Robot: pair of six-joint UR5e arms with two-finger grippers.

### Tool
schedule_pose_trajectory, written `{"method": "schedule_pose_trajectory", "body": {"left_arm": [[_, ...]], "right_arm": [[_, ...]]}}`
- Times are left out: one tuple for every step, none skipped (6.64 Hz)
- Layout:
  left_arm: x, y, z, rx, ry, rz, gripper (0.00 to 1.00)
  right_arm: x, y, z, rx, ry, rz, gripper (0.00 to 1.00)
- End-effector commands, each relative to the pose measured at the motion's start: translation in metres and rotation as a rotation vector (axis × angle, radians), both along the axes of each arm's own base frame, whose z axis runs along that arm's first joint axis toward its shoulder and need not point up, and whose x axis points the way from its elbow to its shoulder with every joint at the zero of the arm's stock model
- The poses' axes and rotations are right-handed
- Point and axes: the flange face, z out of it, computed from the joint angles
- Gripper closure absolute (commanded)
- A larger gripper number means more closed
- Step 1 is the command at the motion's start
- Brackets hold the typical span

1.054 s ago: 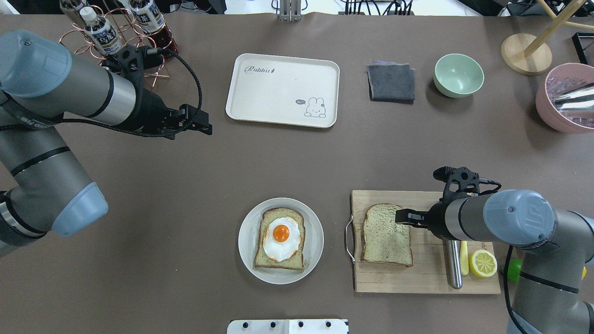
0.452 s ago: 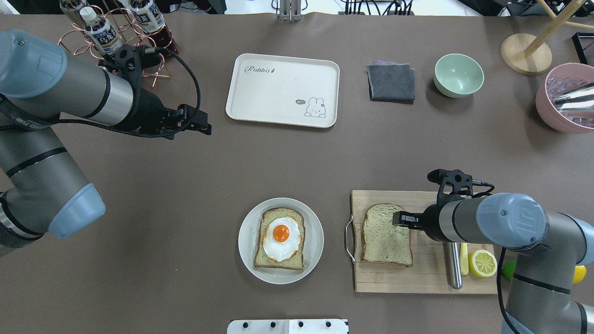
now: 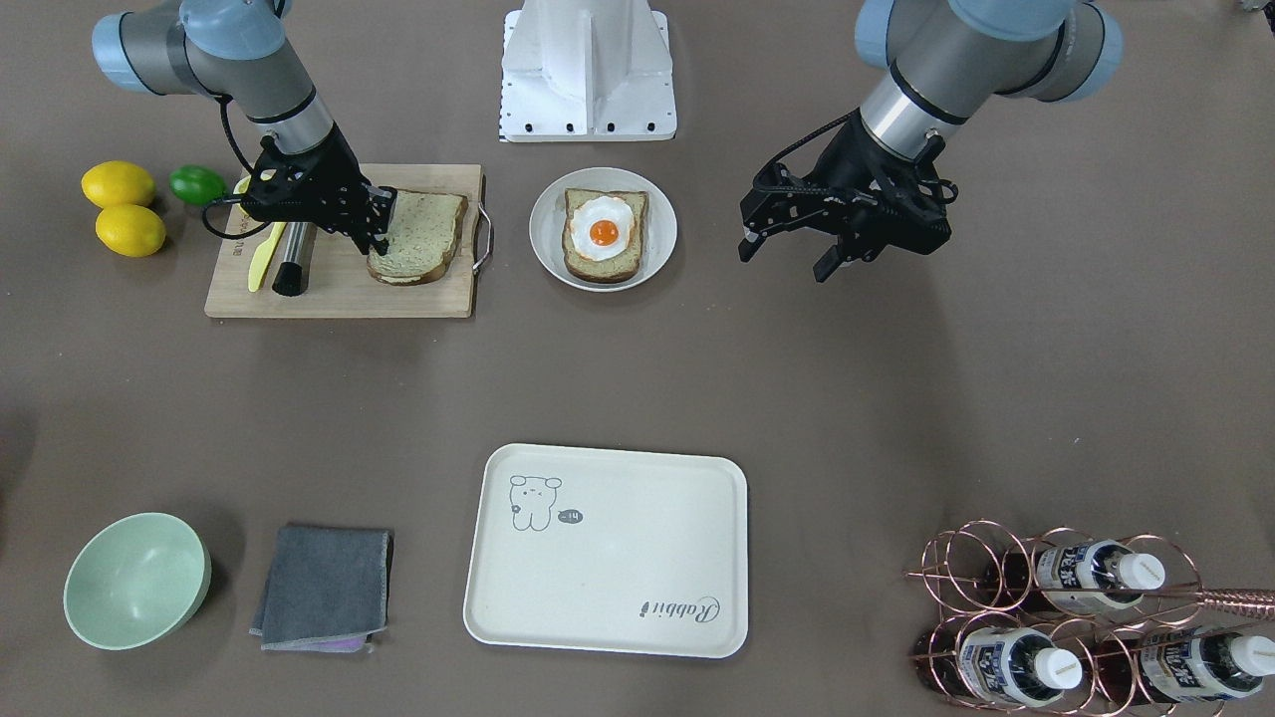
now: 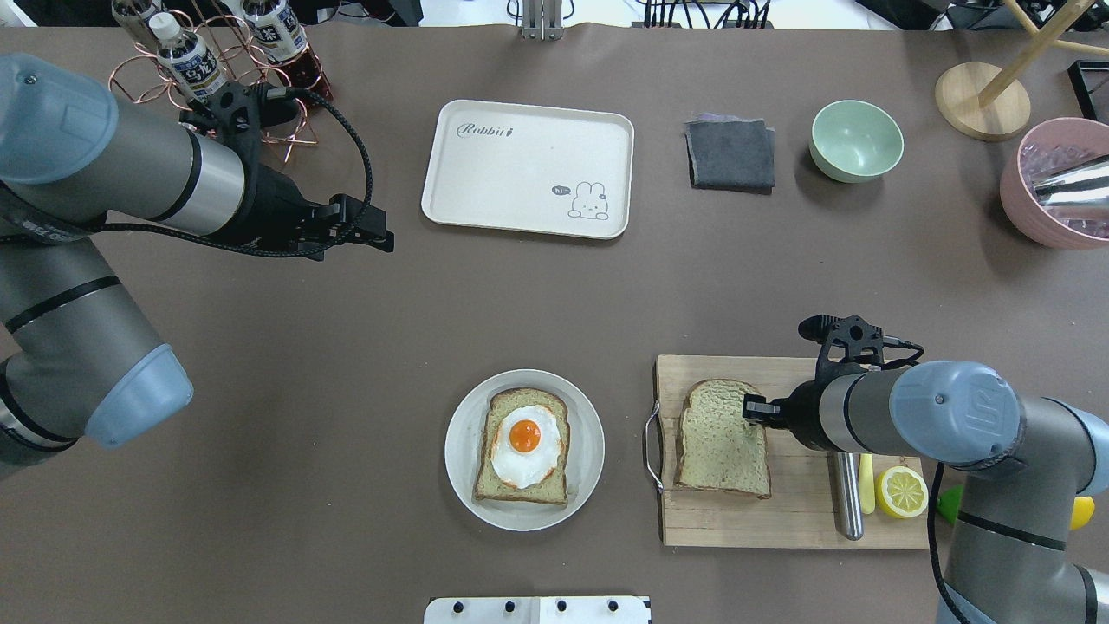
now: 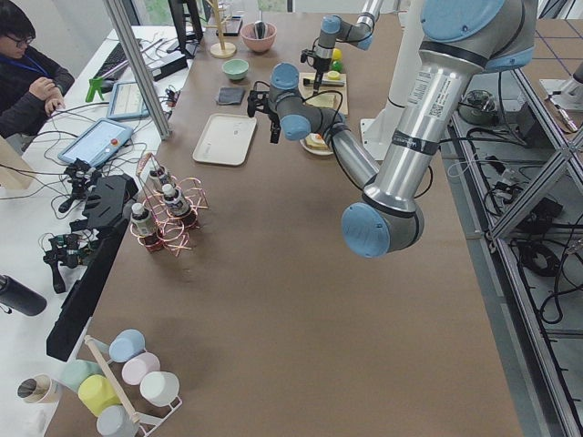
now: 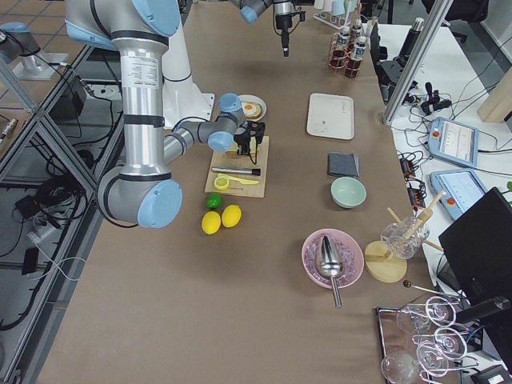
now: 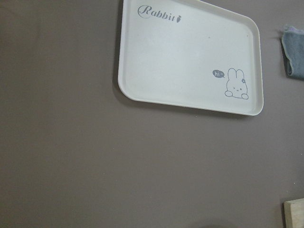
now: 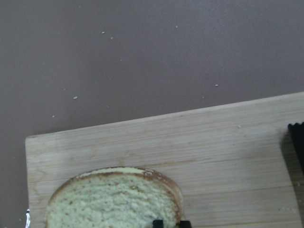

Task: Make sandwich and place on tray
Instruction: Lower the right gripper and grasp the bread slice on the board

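Note:
One bread slice topped with the fried egg (image 4: 522, 438) lies on a small round white plate (image 4: 459, 451) at the table's near middle. The second bread slice (image 4: 719, 442) lies flat on the wooden cutting board (image 4: 797, 520). My right gripper (image 4: 752, 409) is down at that slice's right edge. In the right wrist view its fingertips (image 8: 156, 222) sit close together on the slice's edge (image 8: 114, 199). My left gripper (image 4: 381, 234) is open and empty, hovering left of the cream tray (image 4: 520, 169), which holds nothing.
A knife (image 4: 846, 498) and a lemon half (image 4: 901, 491) lie on the board beside my right arm. A grey cloth (image 4: 730, 154) and a green bowl (image 4: 856, 140) sit right of the tray. A copper bottle rack (image 4: 217, 61) stands behind my left arm.
My right arm has shifted slightly left and settled its fingertips at the right edge of the slice on the board. My left arm has barely moved.

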Motion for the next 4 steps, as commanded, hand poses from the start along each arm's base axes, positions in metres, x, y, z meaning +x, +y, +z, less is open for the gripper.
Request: {"method": "schedule_pose_trajectory", "body": {"left_arm": [[-0.001, 0.001, -0.001, 0.001, 0.002, 0.0, 0.02], [-0.001, 0.001, -0.001, 0.001, 0.002, 0.0, 0.02], [-0.001, 0.001, -0.001, 0.001, 0.002, 0.0, 0.02], [-0.001, 0.001, -0.001, 0.001, 0.002, 0.0, 0.02]], "right_arm": [[0.0, -0.001, -0.008, 0.004, -0.015, 0.003, 1.0], [0.009, -0.003, -0.021, 0.006, -0.042, 0.002, 1.0], [0.021, -0.009, -0.033, -0.005, -0.073, -0.002, 1.0], [0.029, -0.024, -0.052, -0.011, -0.119, -0.002, 1.0]]}}
